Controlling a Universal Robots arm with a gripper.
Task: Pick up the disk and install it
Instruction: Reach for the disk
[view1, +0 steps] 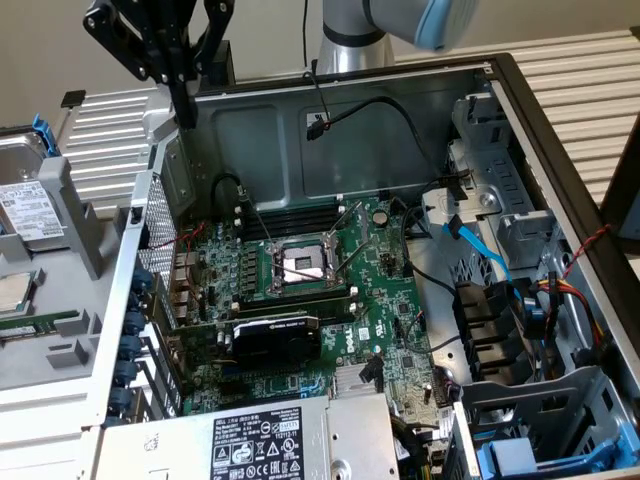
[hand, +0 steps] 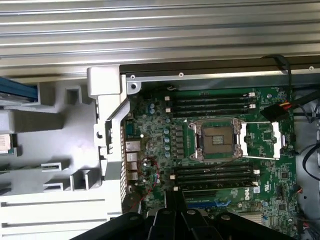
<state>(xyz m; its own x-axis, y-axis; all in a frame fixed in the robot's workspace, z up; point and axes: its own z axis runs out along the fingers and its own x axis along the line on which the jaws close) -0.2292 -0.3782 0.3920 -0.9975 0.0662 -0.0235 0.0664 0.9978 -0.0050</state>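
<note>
1. pincer (view1: 186, 118): black, slim fingers pressed together, empty, above the rear corner of the open metal case (view1: 280, 135).
2. disk (view1: 28, 208): flat silver-grey rectangle, white label, blue plastic frame; lay in the grey moulded tray (view1: 60, 370) at the exterior view's left, apart from the pincer.
3. green motherboard (view1: 395, 262), square socket exposed.

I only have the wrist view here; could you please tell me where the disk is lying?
Observer: The disk lies label-up in the grey fixture outside the case, at the exterior view's left.
Operator: Thank you; is anything being held?
Observer: No, the hand is shut and empty, up by the case's corner nearest the disk.
Operator: Anything else I should know?
Observer: Yes, a blue-fronted carrier sits in the case's bay at the exterior view's lower right.
</note>
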